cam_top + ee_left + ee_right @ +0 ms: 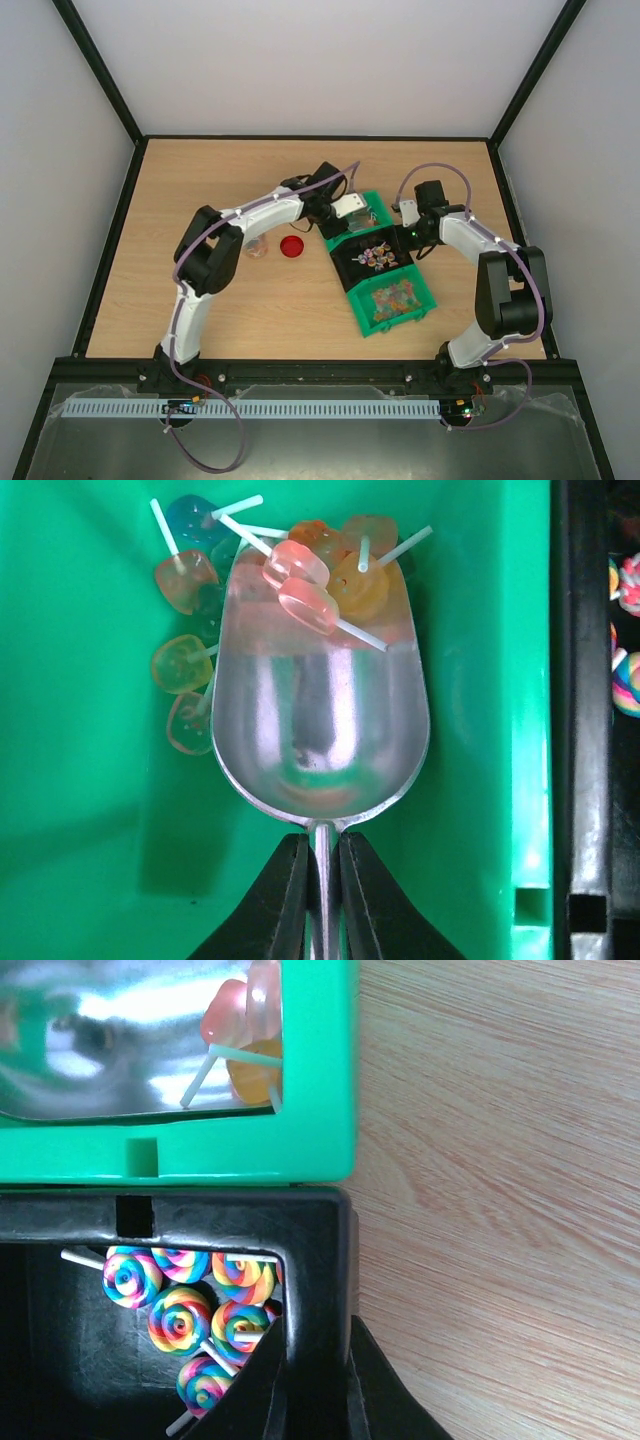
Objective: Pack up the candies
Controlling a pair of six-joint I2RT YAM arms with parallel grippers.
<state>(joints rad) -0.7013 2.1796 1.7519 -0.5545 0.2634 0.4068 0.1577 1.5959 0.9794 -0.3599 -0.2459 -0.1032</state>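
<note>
Left gripper (320,855) is clamped tight on the thin handle of the shiny metal scoop (320,730), whose 12 o'clock lip carries a few candies (310,580): glossy, translucent, on white sticks. More lie at its 10 o'clock in the smooth green bin (80,830). Right gripper (318,1365) pinches the black bin (200,1215) wall. Packing looks barely begun; the red lid (292,247) sits at the bins' 9 o'clock on the wooden bench (200,180)
</note>
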